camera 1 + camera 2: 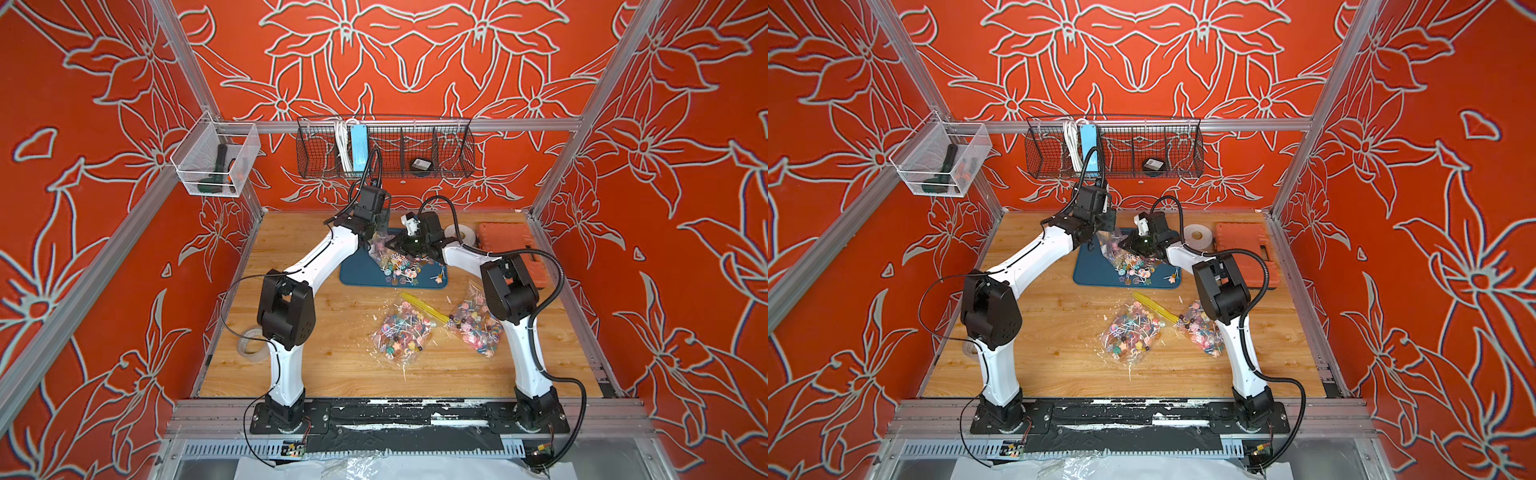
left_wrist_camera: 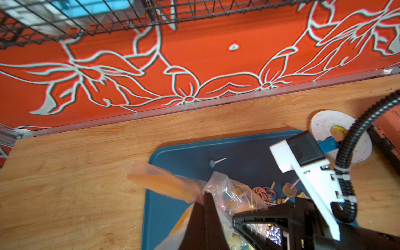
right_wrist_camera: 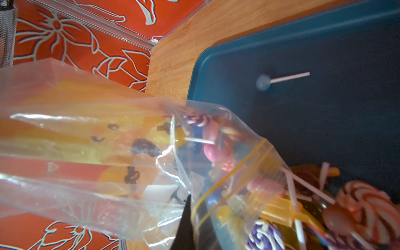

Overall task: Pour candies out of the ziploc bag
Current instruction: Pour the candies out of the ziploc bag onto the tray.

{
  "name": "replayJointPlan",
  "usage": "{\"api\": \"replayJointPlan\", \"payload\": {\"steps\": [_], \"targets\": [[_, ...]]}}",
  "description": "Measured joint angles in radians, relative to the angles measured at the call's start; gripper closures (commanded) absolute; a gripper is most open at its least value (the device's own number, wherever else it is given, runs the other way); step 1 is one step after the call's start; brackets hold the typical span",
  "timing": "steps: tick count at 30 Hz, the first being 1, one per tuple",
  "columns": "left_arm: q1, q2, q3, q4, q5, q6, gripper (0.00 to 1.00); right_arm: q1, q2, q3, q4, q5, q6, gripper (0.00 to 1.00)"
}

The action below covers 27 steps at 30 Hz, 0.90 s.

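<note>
Ziploc bag [image 3: 97, 151] hangs over the blue tray [image 1: 357, 276] at frame centre, left gripper [image 2: 203, 210] and right gripper [image 1: 397, 246] clenched on it; candies [image 1: 401, 270] lie partly spilled there; we fear sticks jam its mouth.

Left arm [image 1: 324, 257], right arm [image 1: 509, 291] angled inward — fingers [image 2: 207, 216] clamped.

Wooden table [image 1: 316, 357], grain running side to side, seen in both top views. Directly on it:
- blue tray [image 1: 353, 276], centre rear
- white tape roll [image 1: 459, 235], lying flat just beside the tray's far right corner
- orange case [image 1: 503, 239], rear right, near the roll
- two clear bags, one [image 1: 401, 338] at centre front, one [image 1: 478, 328] to its right, both full of candies [image 1: 395, 332]
- yellow strip [image 1: 419, 305] between the tray and the bags
- second tape roll [image 1: 251, 343] at the left edge
- scattered clear scraps [image 1: 405, 374] around the front bag
</note>
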State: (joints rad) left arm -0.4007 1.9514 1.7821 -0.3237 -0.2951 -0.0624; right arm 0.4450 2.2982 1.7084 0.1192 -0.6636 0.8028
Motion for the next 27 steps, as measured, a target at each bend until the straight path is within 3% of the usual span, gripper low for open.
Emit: {"api": "replayJointPlan", "payload": {"steps": [27], "targets": [[0.000, -0.034, 0.000, 0.003, -0.102, 0.077, 1.00, 0.059, 0.101, 0.092, 0.183, -0.004, 0.055, 1.00]]}}
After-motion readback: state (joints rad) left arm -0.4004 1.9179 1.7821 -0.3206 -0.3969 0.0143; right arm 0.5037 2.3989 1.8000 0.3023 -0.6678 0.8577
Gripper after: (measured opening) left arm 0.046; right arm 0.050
